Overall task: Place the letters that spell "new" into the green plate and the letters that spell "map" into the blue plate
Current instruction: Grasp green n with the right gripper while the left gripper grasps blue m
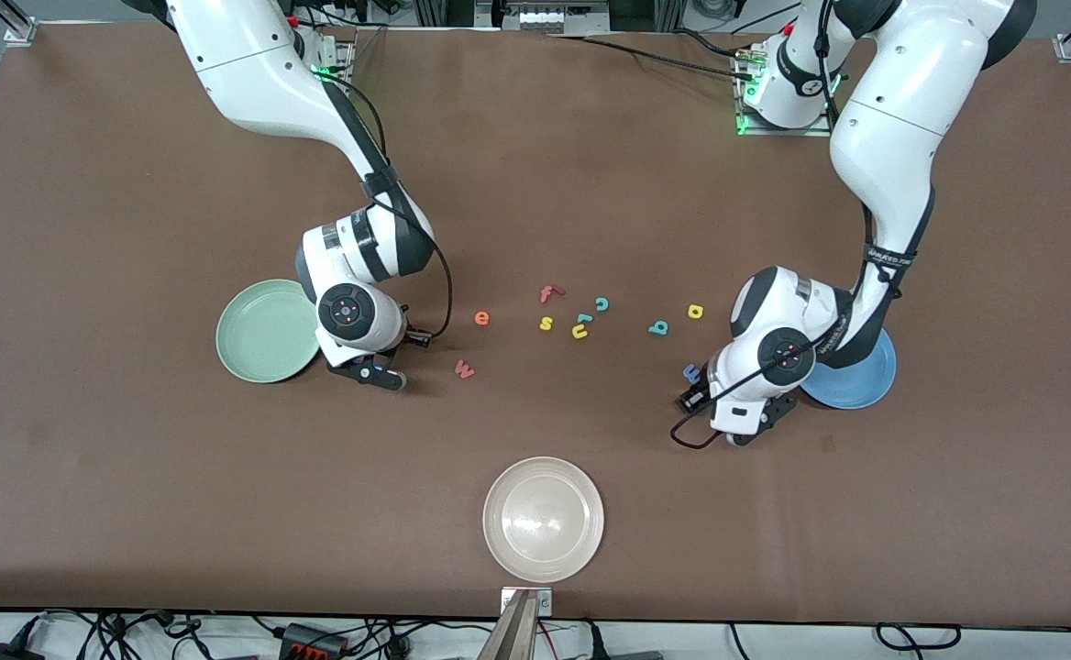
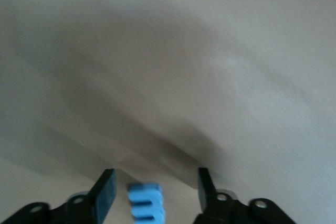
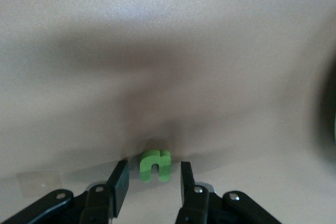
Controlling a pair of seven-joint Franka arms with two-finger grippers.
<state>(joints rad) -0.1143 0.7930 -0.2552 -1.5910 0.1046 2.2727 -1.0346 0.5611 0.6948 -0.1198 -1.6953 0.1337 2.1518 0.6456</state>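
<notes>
My left gripper (image 2: 156,177) is down at the table next to the blue plate (image 1: 856,383), open, with the blue m (image 2: 146,203) between its fingers and a gap on each side. The m (image 1: 691,373) peeks out beside that hand (image 1: 702,378). My right gripper (image 3: 153,165) is low beside the green plate (image 1: 260,332), open around the green n (image 3: 155,165) without touching it. In the front view the right hand (image 1: 372,371) hides the n. On the table between the arms lie the orange e (image 1: 481,318), red w (image 1: 465,369), teal p (image 1: 657,327) and yellow a (image 1: 695,312).
A red f (image 1: 549,293), yellow s (image 1: 546,323), teal c (image 1: 602,303) and yellow hooked letter (image 1: 579,331) lie in the middle cluster. A whitish-beige plate (image 1: 543,519) sits near the table edge closest to the front camera.
</notes>
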